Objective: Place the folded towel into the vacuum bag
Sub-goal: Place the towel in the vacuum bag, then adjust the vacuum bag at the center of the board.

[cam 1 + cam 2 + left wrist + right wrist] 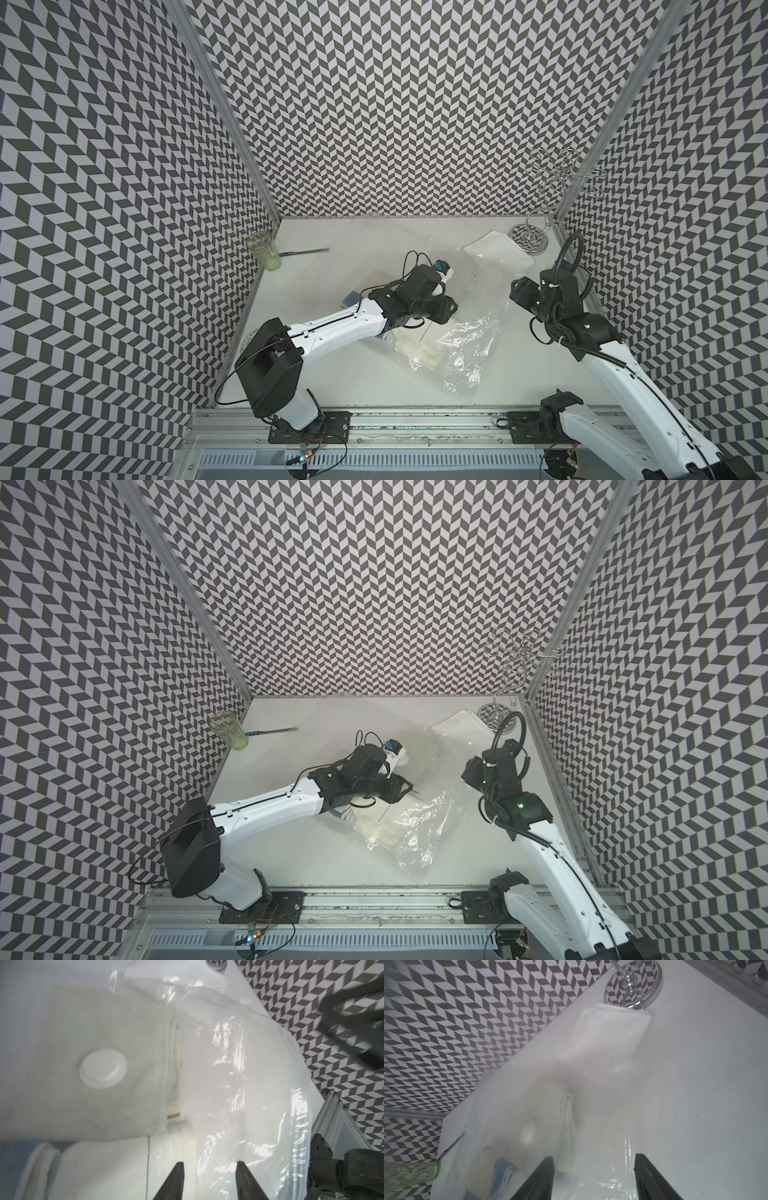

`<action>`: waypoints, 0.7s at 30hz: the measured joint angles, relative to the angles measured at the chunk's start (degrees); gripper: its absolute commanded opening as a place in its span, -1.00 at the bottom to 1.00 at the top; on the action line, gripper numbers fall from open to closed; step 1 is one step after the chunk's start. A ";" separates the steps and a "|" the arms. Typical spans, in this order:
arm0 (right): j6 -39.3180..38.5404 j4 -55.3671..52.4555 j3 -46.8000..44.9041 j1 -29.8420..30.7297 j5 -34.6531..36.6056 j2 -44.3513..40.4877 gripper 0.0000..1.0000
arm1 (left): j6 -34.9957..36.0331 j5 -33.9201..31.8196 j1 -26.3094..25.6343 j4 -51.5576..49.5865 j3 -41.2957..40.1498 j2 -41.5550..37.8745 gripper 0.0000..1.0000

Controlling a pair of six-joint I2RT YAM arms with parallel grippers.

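We see the vacuum bag [465, 345] lying crumpled and glossy right of centre in both top views, between the two arms. A cream towel [415, 351] shows through it, and in the left wrist view the round white valve [103, 1068] sits over that towel. The white folded towel [496, 251] lies at the upper right of the table [332, 374], just beside the chrome stand [530, 237]. The left gripper [209, 1180] is spread over the plastic, pinching nothing, and the right gripper [593, 1178] is likewise spread above the film.
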 measured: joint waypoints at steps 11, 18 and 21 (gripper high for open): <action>-7.69 5.62 1.95 11.61 -3.56 19.87 -0.04 | -7.17 0.07 3.87 7.43 -11.13 -0.13 -0.14; -7.65 12.92 -2.80 12.39 -10.05 31.87 -0.11 | -14.53 1.77 9.60 12.20 -20.09 -0.55 -0.14; -7.65 14.38 -4.13 13.42 -12.52 34.05 -0.15 | -16.22 2.12 10.49 13.86 -20.70 -0.55 -0.14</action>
